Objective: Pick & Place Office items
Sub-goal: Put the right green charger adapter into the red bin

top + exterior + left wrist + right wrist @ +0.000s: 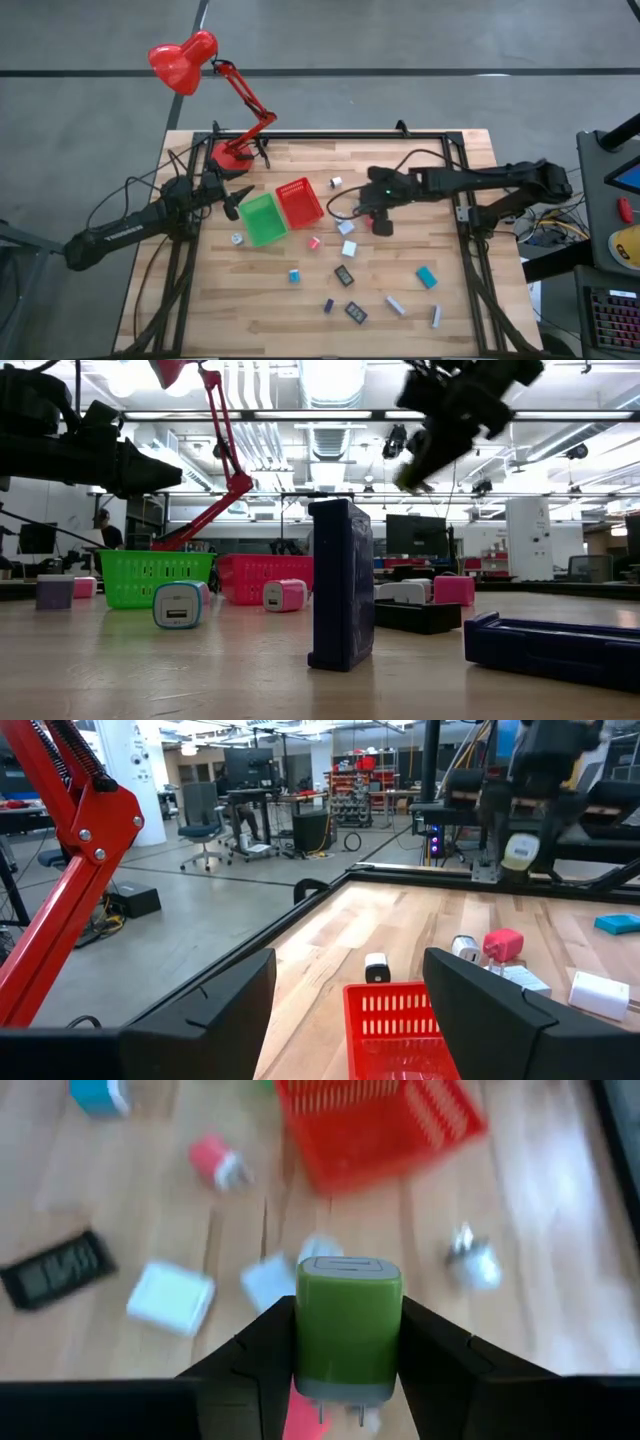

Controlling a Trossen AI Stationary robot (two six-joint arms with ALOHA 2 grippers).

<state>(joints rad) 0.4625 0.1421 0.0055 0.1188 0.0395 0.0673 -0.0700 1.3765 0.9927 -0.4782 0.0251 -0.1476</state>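
My right gripper (348, 1352) is shut on a small green block with a grey base and metal prongs (349, 1315). It hovers over the table's middle (383, 220), right of the red bin (299, 201). My left gripper (238, 203) is open and empty, just left of the green bin (262, 219); its wrist view looks past the fingers (350, 1010) at the red bin (398, 1020). Other office items lie flat on the wood: white blocks (349, 248), a red one (314, 242), a blue one (294, 275), black pieces (344, 275), a teal block (427, 277), grey sticks (396, 305). My right gripper pinches the green block by its two opposite side faces (300, 1342), one finger on each side. The fingers point down at a slant from above. The block is lifted clear of the table, with its metal prongs pointing away from the red bin.
A red desk lamp stands with its base (232, 155) at the far left corner, its arm leaning over the table's edge. A black frame (460, 190) borders the table. More small items lie toward the near side, among them a dark blue block (342, 585) standing on end.
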